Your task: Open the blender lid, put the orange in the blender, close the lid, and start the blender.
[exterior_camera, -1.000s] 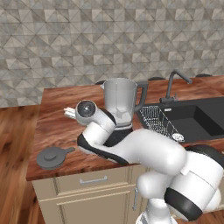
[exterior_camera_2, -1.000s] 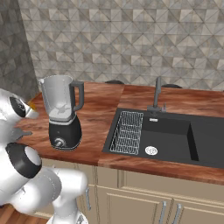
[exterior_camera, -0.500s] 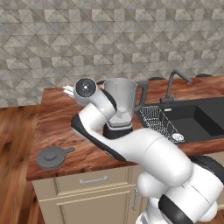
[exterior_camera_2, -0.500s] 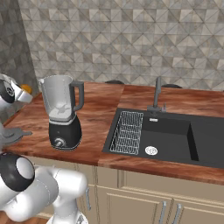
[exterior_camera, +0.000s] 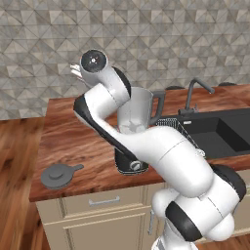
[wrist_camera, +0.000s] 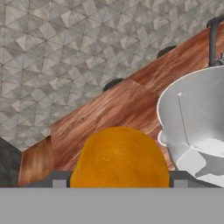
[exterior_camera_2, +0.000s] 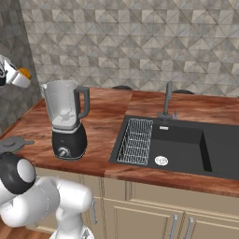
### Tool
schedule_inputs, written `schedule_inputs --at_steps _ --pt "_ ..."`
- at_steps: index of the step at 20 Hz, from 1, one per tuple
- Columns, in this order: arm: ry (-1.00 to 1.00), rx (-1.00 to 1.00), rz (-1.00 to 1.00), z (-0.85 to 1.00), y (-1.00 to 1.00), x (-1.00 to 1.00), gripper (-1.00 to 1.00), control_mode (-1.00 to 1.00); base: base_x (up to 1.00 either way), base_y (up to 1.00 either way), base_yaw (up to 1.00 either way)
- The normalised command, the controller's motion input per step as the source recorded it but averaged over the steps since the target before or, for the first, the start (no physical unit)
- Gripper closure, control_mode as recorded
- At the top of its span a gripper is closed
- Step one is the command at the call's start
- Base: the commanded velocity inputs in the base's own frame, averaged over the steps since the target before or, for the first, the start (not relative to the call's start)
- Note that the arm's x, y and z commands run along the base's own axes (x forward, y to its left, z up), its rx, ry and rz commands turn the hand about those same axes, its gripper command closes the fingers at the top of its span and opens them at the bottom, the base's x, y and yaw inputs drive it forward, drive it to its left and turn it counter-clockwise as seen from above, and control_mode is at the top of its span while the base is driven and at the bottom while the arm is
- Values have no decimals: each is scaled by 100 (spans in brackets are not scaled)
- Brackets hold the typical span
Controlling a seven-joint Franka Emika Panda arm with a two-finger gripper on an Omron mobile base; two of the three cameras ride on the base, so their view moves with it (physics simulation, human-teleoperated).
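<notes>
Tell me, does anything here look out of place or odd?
Only the lid: it lies flat on the counter near the front edge, off the blender, whose jar stands open. That suits the job, since the gripper holds the orange up beside the jar. Nothing is spilled or tipped.

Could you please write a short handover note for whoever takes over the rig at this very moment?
Tool: shut on the orange, held high, to the left of the blender in the right base view.
Blender: on the wooden counter, left of the sink, jar open at the top.
Blender lid: lying flat near the counter's front left corner.
Done: lid off, orange picked up.
Left: drop the orange into the jar, put the lid back on, start the blender.
</notes>
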Motion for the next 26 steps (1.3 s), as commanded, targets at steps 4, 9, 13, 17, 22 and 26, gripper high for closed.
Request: schedule_inputs --at_steps 4,9,13,17,22,26 --pt "-1 6 0 38 -59 7 100 -100 0 0 0" --pt "0 11 6 3 -69 26 100 -100 0 0 0" --pt "3 9 13 -8 -62 34 100 -100 0 0 0" --pt "14 4 17 -34 -41 42 100 -100 0 0 0" --pt "26 0 17 -58 -13 49 100 -100 0 0 0" --pt "25 0 14 -51 -5 43 100 -100 0 0 0"
